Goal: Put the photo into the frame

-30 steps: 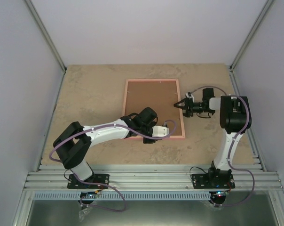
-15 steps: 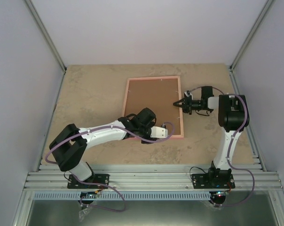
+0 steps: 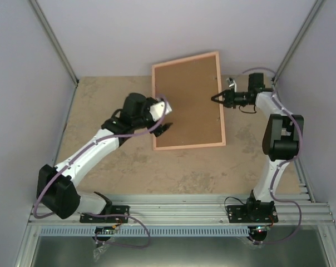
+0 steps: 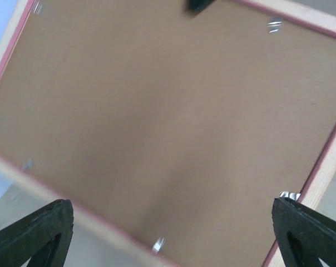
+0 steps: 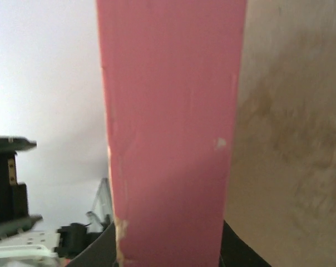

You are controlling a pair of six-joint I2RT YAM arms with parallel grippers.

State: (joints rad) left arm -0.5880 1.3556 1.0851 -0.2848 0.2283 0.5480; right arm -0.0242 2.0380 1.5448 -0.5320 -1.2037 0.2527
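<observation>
The pink frame [image 3: 186, 59] is lifted off the table and tilted, its brown backing board [image 3: 187, 103] facing the camera. My right gripper [image 3: 217, 98] is shut on the frame's right border; in the right wrist view the pink edge [image 5: 171, 139] runs up between the fingers [image 5: 95, 251]. My left gripper [image 3: 167, 119] stands open at the frame's left side, holding nothing. In the left wrist view the board [image 4: 168, 111] and pink border [image 4: 329, 172] fill the space beyond the open gripper [image 4: 171, 208]. The photo is out of view.
The tan table [image 3: 101, 111] lies below the raised frame. White walls enclose the left, back and right sides. Aluminium rails [image 3: 179, 214] with the arm bases run along the near edge.
The right gripper closed on the frame's right border and raised it, tilted, toward the back. The left gripper let go of the near edge, opened, and swung up and left.
</observation>
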